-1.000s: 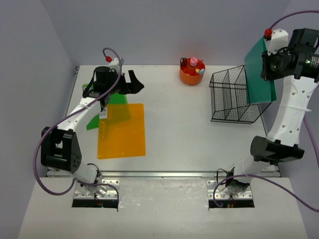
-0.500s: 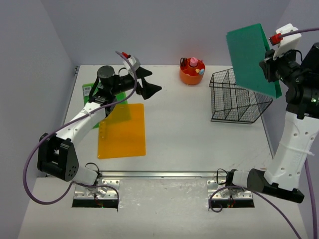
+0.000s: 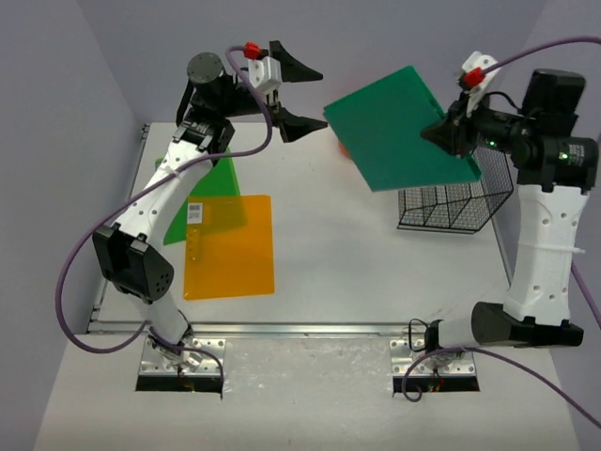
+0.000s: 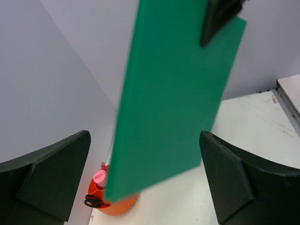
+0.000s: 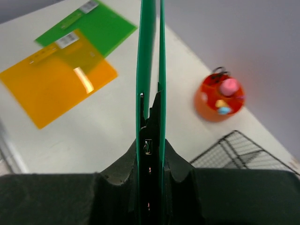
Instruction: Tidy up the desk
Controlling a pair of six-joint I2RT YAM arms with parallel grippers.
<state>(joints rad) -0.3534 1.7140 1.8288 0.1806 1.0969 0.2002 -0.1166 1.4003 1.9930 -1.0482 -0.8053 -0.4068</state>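
Note:
My right gripper [image 3: 449, 132] is shut on one edge of a dark green folder [image 3: 399, 127], holding it in the air over the back of the white desk [image 3: 357, 272]. In the right wrist view the dark green folder [image 5: 150, 56] shows edge-on between the right gripper's [image 5: 150, 122] jaws. My left gripper [image 3: 305, 94] is raised high at the back left, wide open, facing the folder's free edge and apart from it. In the left wrist view the dark green folder [image 4: 173, 93] hangs ahead of the open left gripper [image 4: 145, 180].
An orange folder [image 3: 230, 246] lies at the left of the desk, overlapping a light green folder [image 3: 202, 202]. A black wire basket [image 3: 451, 202] stands at the back right. An orange pen cup [image 4: 115, 206] holding scissors sits at the back, mostly hidden in the top view.
The right arm swung the dark green folder left from above the basket to over the desk's back middle. The left arm lifted from beside the flat folders and turned toward it, still open.

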